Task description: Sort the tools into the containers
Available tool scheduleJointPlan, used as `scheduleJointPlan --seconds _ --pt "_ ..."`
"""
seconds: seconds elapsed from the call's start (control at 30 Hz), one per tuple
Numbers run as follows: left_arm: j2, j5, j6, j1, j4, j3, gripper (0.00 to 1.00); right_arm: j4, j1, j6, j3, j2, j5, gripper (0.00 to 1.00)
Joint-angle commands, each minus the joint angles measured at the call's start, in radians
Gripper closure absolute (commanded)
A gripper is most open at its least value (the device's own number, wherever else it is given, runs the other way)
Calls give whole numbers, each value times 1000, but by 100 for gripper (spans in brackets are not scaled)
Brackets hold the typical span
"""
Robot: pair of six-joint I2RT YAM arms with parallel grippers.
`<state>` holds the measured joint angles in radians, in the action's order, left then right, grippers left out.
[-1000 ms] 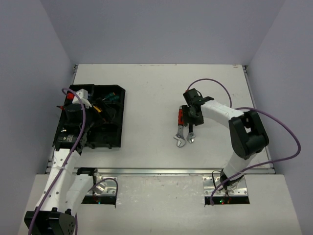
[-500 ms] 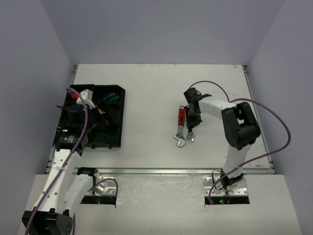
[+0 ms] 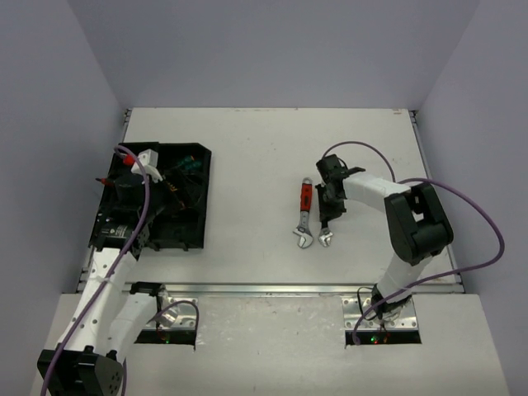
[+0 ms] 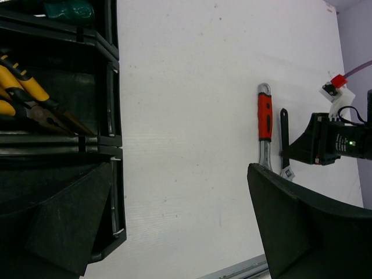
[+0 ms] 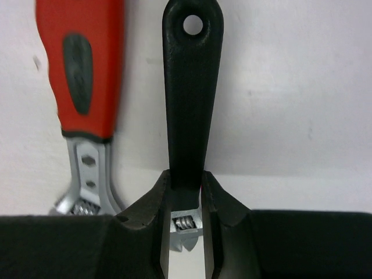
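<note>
A black-handled adjustable wrench (image 5: 190,87) lies on the white table beside a red-handled adjustable wrench (image 5: 87,70). My right gripper (image 5: 187,192) is shut on the black handle just above the wrench's silver head. In the top view the right gripper (image 3: 332,198) is over this wrench (image 3: 324,235), with the red one (image 3: 305,206) to its left. My left gripper (image 4: 180,226) is open and empty, hovering over the black organizer tray (image 3: 196,165) at the left. Yellow-handled pliers (image 4: 29,99) lie in one compartment, and a green handle (image 4: 70,10) in the compartment beyond it.
The tray's front compartment wall (image 4: 113,192) is under my left finger (image 4: 64,232). A metal rail (image 3: 264,289) runs along the table's near edge. Purple cables loop beside both arms.
My right gripper has shifted slightly right and toward the near edge on the black-handled wrench, and the wrench's head has shifted with it. The left arm has hardly moved.
</note>
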<state>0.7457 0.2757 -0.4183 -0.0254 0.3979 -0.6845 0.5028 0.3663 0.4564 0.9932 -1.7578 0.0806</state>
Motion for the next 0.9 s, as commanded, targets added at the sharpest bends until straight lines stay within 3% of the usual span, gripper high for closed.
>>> scheduleJointPlan --seconds 0.0,0.27,0.43,0.57,0.73,0.87 --pt "14 80 -52 -8 -91 35 0 8 11 -5 -23 185 45 100" --pt "41 150 -152 -91 -289 115 0 -37 63 -42 -84 345 47 100" --pt "100 97 -253 -311 -543 152 0 -128 186 -88 -102 436 45 100" --pt "221 38 -294 -443 -758 165 0 -181 257 -81 -91 484 -40 100" --pt "361 16 -347 -524 -1046 178 2 -191 286 -63 -62 501 -117 100" --pt "475 -7 -361 -574 -1132 132 10 -211 305 -47 -51 527 -177 100"
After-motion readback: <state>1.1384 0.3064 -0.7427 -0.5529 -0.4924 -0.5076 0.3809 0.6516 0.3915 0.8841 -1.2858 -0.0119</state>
